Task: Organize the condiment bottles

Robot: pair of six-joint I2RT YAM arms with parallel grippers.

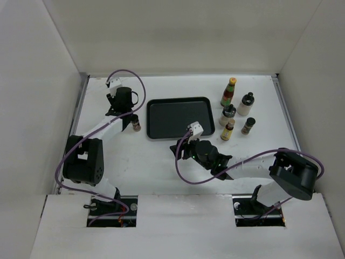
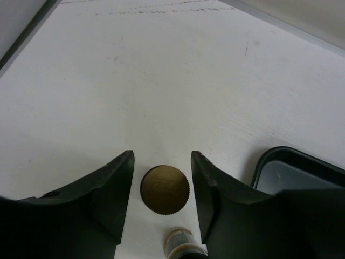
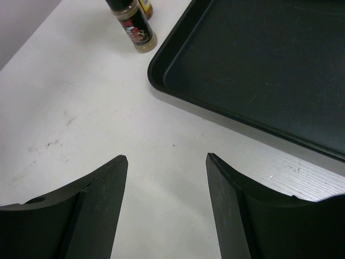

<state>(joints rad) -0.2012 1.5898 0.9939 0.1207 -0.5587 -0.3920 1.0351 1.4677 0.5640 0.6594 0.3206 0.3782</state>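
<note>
In the left wrist view my left gripper (image 2: 161, 156) is open, its jaws on either side of a bottle's ribbed gold-brown cap (image 2: 165, 190) without touching it. A second small jar (image 2: 178, 242) stands just in front. From above, my left gripper (image 1: 124, 108) is left of the black tray (image 1: 180, 129), with a short dark spice jar (image 1: 136, 123) beside it. A yellow-capped red-necked bottle (image 1: 229, 91), a white black-capped bottle (image 1: 246, 104), a pale shaker (image 1: 228, 115), a yellow-labelled bottle (image 1: 228, 130) and a short dark jar (image 1: 248, 125) stand right of the tray. My right gripper (image 3: 166, 156) is open and empty.
The black tray (image 3: 259, 59) lies empty just ahead and to the right of my right gripper (image 1: 182, 147). The spice jar (image 3: 135, 27) stands beyond the tray's corner, with another bottle (image 3: 144, 6) behind it. White walls enclose the table on three sides.
</note>
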